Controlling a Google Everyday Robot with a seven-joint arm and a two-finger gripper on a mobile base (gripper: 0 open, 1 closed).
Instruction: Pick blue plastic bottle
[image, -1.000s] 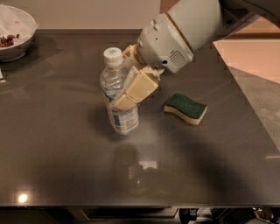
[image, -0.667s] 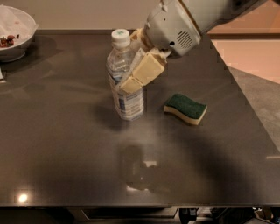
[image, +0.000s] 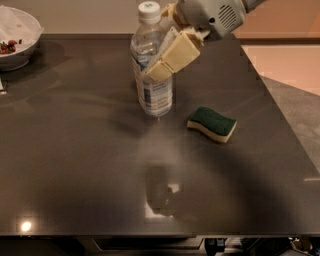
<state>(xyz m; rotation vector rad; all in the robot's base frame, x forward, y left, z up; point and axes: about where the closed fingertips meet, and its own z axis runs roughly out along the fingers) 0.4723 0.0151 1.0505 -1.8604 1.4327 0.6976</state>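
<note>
The blue plastic bottle (image: 151, 75) is clear with a white screw cap and a blue-and-white label. It hangs upright above the dark table (image: 75, 165), lifted off its surface. My gripper (image: 167, 57) comes in from the upper right and is shut on the bottle's middle, one cream finger (image: 176, 56) lying across its front. The other finger is hidden behind the bottle.
A green-and-yellow sponge (image: 212, 123) lies on the table to the right of the bottle. A white bowl (image: 15, 37) with dark bits stands at the far left corner. The table's right edge borders a light floor.
The gripper has risen with the bottle held in it; the bottle is now higher above the table and a little further right than a second ago.
</note>
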